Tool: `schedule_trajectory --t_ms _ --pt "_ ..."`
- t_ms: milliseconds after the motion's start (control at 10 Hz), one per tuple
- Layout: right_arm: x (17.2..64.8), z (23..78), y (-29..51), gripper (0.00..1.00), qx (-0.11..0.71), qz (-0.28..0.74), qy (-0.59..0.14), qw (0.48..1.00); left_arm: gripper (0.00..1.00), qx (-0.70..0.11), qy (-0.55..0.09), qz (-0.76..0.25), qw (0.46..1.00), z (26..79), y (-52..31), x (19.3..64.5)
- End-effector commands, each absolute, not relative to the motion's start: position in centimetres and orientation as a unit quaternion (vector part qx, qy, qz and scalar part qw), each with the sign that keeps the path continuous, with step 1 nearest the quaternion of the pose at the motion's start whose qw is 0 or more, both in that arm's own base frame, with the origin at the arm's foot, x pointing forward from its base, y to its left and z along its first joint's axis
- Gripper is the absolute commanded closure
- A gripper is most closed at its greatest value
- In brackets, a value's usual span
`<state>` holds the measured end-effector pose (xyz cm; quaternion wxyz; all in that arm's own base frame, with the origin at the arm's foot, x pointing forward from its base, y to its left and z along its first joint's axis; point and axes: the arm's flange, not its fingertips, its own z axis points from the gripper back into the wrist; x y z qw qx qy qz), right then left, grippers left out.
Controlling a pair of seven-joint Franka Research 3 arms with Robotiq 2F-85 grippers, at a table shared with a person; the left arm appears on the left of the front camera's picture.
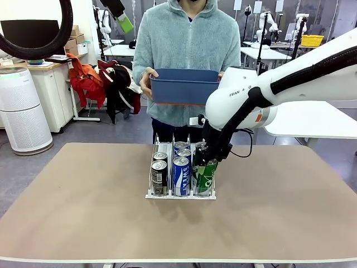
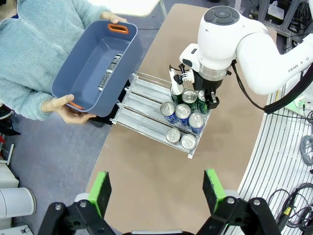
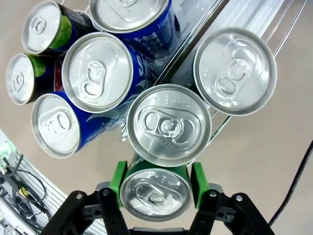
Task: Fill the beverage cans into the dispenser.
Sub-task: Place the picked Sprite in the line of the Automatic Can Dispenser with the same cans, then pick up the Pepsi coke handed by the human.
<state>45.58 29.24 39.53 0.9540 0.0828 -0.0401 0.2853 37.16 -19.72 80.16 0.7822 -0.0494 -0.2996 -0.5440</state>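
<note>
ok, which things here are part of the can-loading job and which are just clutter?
Job: white three-lane wire dispenser; blue-and-white aluminium cans; black aluminium cans; green aluminium can; dark blue plastic bin.
Lying about: white cylindrical air purifier; red garments; yellow crate.

Left gripper (image 2: 156,188) spread wide, right gripper (image 2: 195,92) seemingly around green can (image 2: 190,98), person (image 2: 34,49) holding blue bin (image 2: 85,68).

Bright, even indoor light, sharp focus, the cans (image 3: 168,125) gleam softly, and wrist views bend at the edges.
</note>
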Motion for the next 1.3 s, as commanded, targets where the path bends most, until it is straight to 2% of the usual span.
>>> schedule_trajectory --t_ms 0,100,200,400,500,1100,1200 --pt "45.5 41.1 29.2 0.02 0.075 0.290 -0.039 0.953 0.00 -0.046 -0.295 -0.546 0.783 80.0 -19.4 37.1" --pt "45.1 41.9 29.1 0.21 0.079 0.293 -0.045 0.952 0.00 -0.046 -0.295 -0.546 0.783 80.0 -19.4 37.1" --pt "44.5 42.8 28.8 0.00 0.083 0.297 -0.056 0.950 0.00 -0.046 -0.295 -0.546 0.783 80.0 -19.4 37.1" --pt "43.5 43.9 28.3 0.01 0.095 0.309 -0.071 0.944 0.00 -0.046 -0.295 -0.546 0.783 80.0 -19.4 37.1" --pt "45.0 43.2 29.2 0.01 0.083 0.292 -0.060 0.951 0.00 -0.046 -0.295 -0.546 0.783 80.0 -19.4 37.1" --pt "44.8 42.9 29.1 0.03 0.083 0.294 -0.057 0.950 0.00 -0.046 -0.295 -0.546 0.783 80.0 -19.4 37.1" --pt "45.7 45.2 28.2 0.01 0.071 0.284 -0.040 0.955 0.00 -0.046 -0.295 -0.546 0.783 80.0 -19.4 37.1"
